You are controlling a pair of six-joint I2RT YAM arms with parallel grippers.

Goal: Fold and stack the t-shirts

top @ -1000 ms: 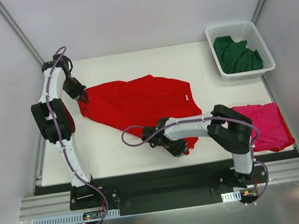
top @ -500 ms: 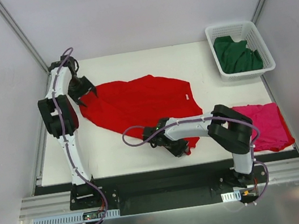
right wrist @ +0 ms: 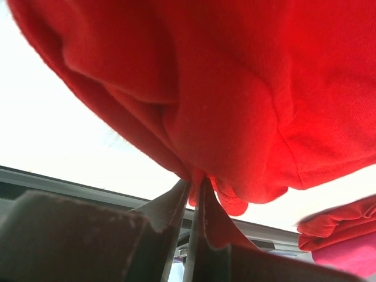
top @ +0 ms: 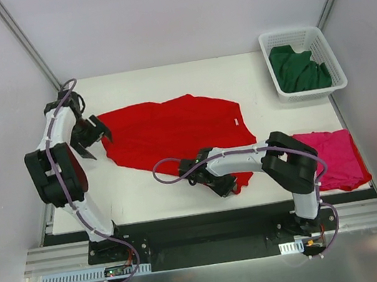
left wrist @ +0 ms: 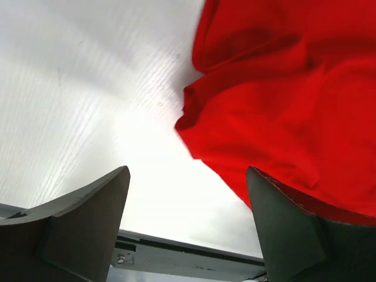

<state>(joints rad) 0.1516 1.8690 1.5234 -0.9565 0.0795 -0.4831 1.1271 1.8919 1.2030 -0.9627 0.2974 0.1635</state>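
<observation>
There's the plain bright red t-shirt [top: 171,126] — magenta-pink t-shirt [top: 337,154], another red t-shirt under it, dark green t-shirt [top: 297,69], white lattice basket [top: 311,92], white table [top: 164,80].

T-shirts, 4: red t-shirt [top: 173,133], centre; magenta-pink t-shirt [top: 336,156], lower right; another red t-shirt, folded under it; dark green t-shirt [top: 298,68], upper right.
Basket [top: 309,94], 1.
Grippers, 2: left gripper [top: 92,137], right gripper [top: 227,189].
Table [top: 164,80], 1.

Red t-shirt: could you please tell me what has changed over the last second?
The left pincer let go of the far-left corner of the red t-shirt, opened and drew back left, off the cloth. The right pincer stayed shut on its near edge; pink t-shirt, green t-shirt and basket unmoved.
</observation>
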